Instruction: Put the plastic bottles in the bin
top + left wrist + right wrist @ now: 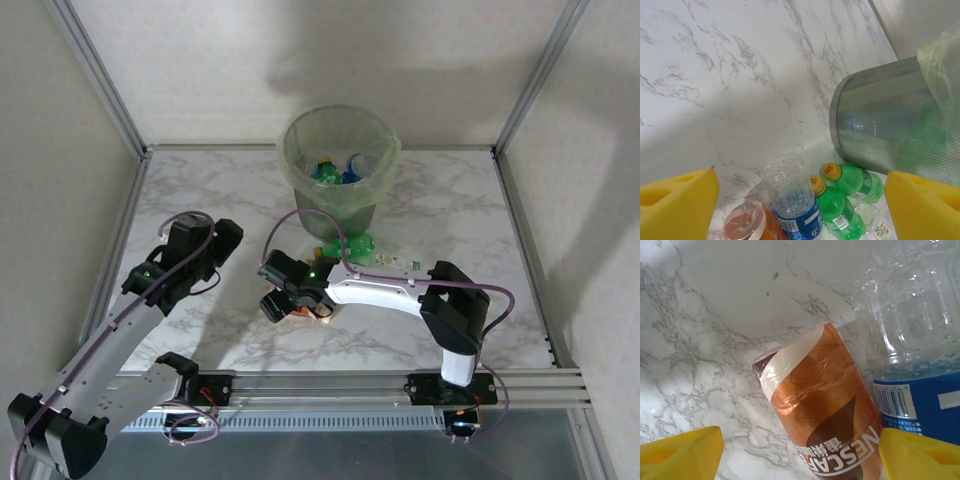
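The bin (pixel 335 170) stands at the back middle of the table, its green liner over the rim and several bottles inside. In front of it a few plastic bottles lie on the table. My right gripper (pixel 287 298) hangs over them, open. A brown-orange Nescafe bottle (pixel 822 412) lies between its yellow fingers (pixel 682 452), with a clear blue-label bottle (pixel 917 390) beside it. My left gripper (pixel 225 240) is open and holds nothing. It looks at the clear blue-label bottle (pixel 792 197), two green bottles (pixel 842 210), the orange bottle (pixel 745 222) and the mesh bin (pixel 885 135).
Green bottles (pixel 350 246) and a clear one (pixel 397 263) lie just in front of the bin. Metal frame posts and white walls close in the marble table (pixel 200 190) on three sides. A rail (pixel 330 385) runs along the near edge.
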You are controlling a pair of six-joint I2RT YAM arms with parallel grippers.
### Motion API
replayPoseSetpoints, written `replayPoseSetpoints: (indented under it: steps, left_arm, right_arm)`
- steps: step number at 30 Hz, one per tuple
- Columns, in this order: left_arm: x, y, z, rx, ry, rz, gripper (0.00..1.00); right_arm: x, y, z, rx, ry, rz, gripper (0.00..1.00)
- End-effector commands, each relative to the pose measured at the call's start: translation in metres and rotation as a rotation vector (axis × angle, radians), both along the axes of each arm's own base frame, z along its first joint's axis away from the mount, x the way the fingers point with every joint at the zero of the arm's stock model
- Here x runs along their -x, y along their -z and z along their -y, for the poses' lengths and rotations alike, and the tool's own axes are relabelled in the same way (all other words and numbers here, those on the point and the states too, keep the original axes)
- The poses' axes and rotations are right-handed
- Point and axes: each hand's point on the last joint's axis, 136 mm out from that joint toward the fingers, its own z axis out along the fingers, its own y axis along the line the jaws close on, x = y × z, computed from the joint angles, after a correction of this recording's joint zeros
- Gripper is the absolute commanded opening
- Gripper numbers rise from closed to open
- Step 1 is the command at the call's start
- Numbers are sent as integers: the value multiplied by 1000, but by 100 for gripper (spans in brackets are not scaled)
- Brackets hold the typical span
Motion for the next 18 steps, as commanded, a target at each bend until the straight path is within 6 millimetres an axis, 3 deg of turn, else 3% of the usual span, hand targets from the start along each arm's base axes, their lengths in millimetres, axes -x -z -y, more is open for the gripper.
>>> replayPoseSetpoints:
  steps: [1, 10, 18]
  left_arm:
    - [2, 7, -1, 16, -7, -14, 86]
    - [2, 10, -1, 25, -9, -12, 86]
    - [2, 9, -2, 25, -12, -8, 86]
  right_arm:
    - [-1, 4, -2, 57, -12, 35, 81]
    - [13, 20, -10, 84, -49, 13, 80]
    - [19, 44, -4, 110, -39, -18, 81]
